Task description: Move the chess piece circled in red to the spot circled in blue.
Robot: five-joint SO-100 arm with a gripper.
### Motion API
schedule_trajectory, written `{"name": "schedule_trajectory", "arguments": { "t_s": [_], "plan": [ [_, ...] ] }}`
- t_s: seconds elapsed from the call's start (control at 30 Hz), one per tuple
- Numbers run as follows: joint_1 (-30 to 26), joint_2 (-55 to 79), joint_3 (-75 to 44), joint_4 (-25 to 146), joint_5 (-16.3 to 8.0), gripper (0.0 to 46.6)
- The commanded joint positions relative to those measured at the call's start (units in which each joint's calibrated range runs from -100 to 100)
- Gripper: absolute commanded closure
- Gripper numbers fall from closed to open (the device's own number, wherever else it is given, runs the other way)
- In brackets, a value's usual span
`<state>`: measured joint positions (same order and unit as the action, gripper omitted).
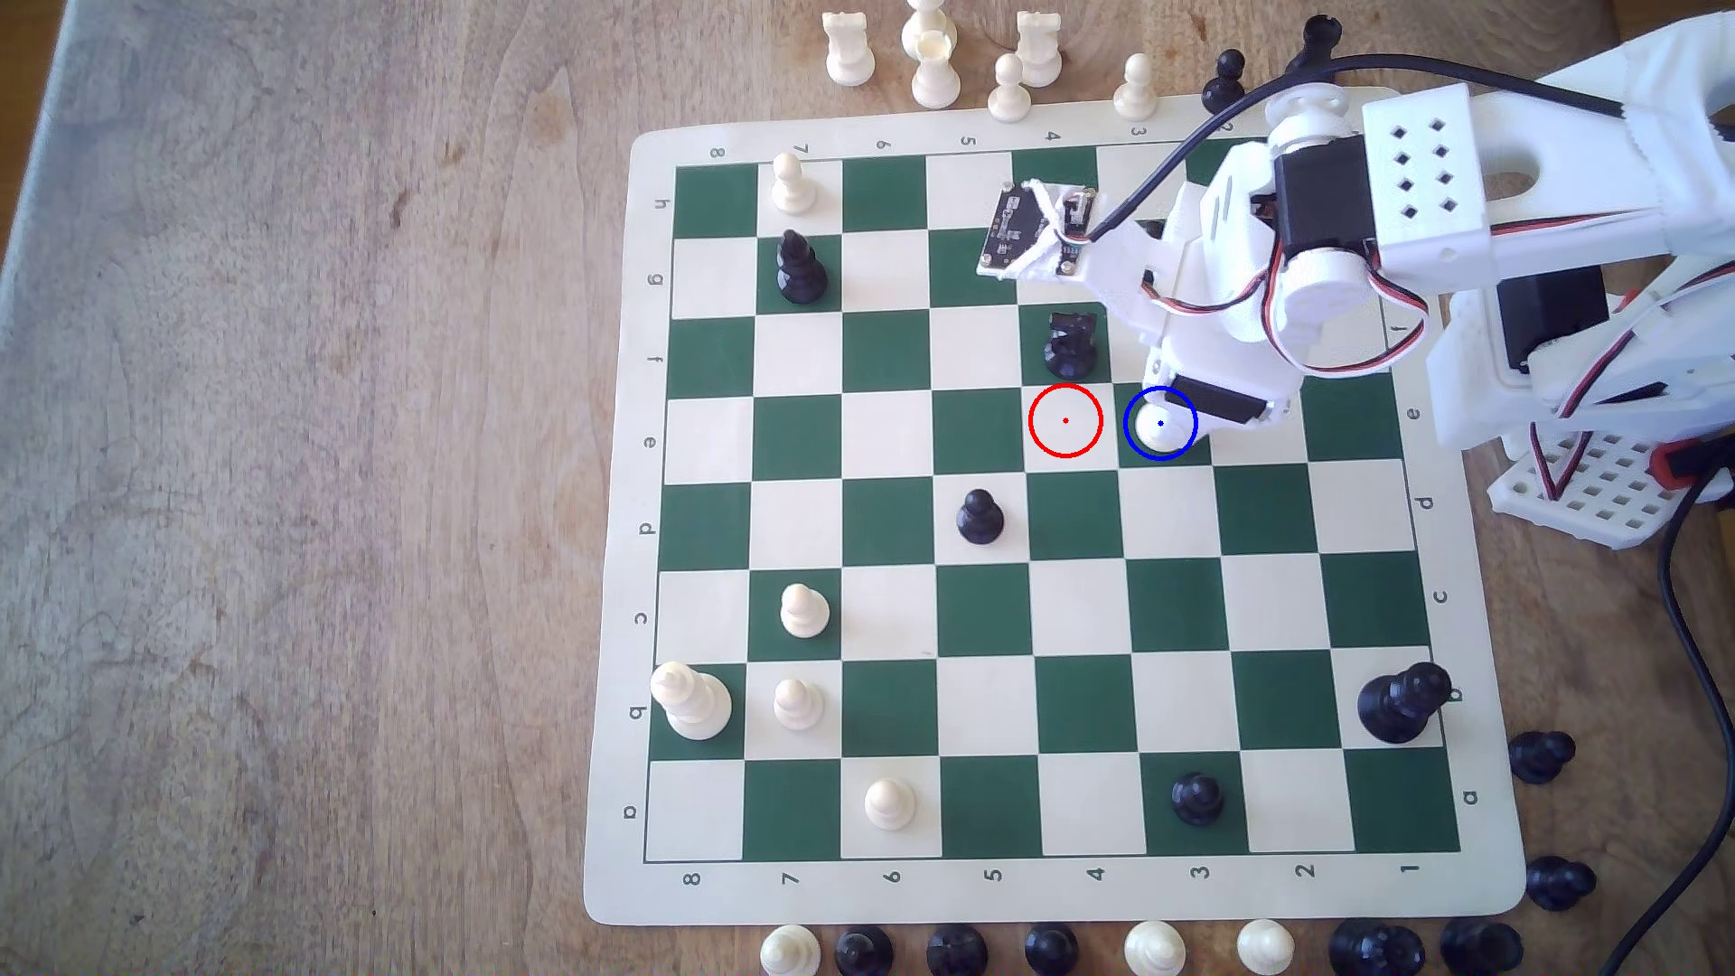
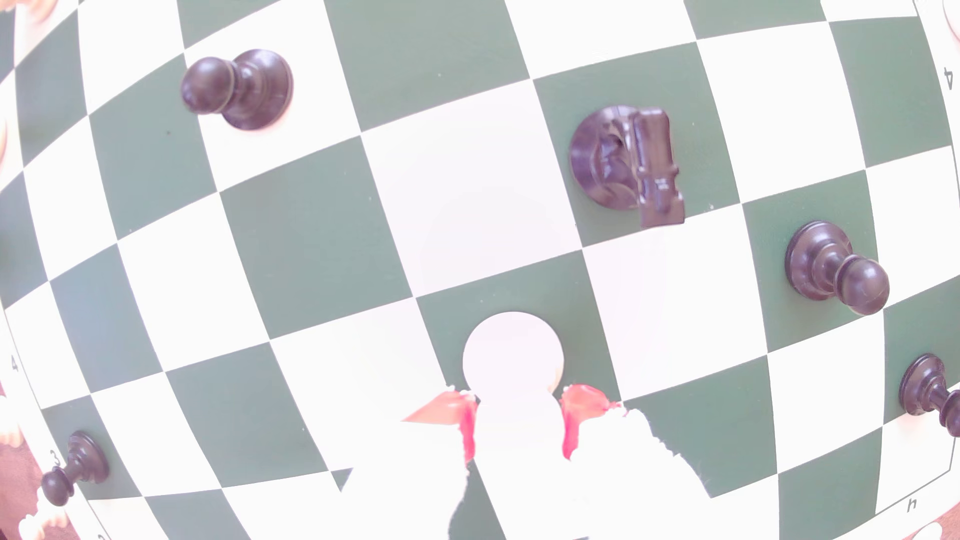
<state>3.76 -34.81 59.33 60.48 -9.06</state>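
The cream-white chess piece sits inside the blue ring, on the dark green square that is the spot circled in blue. My gripper comes down on it from the exterior view's right. In the wrist view the piece's round base shows over a dark green square, and my gripper is shut on its stem, with a red-tinted fingertip on each side. The glare hides its crown. I cannot tell whether the base touches the board. The red ring marks a bare cream square one square to the exterior view's left.
A black knight stands just beyond the red-ringed square, close to my arm. A black pawn stands nearer the board's middle. Other pieces dot the board. Captured pieces line its far and near edges. A black cable runs down the exterior view's right.
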Motion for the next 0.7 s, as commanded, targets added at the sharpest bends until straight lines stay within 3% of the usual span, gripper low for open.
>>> {"name": "schedule_trajectory", "arguments": {
  "t_s": [0.0, 0.13, 0.23, 0.67],
  "plan": [
    [-0.1, 0.3, -0.8, -1.0, 0.1, 45.1],
    [0.0, 0.9, -0.8, -1.3, 0.4, 44.1],
    [0.2, 0.9, -0.8, -1.3, 0.4, 31.7],
    [-0.2, -0.3, -1.5, 0.0, 0.6, 30.1]
  ]
}}
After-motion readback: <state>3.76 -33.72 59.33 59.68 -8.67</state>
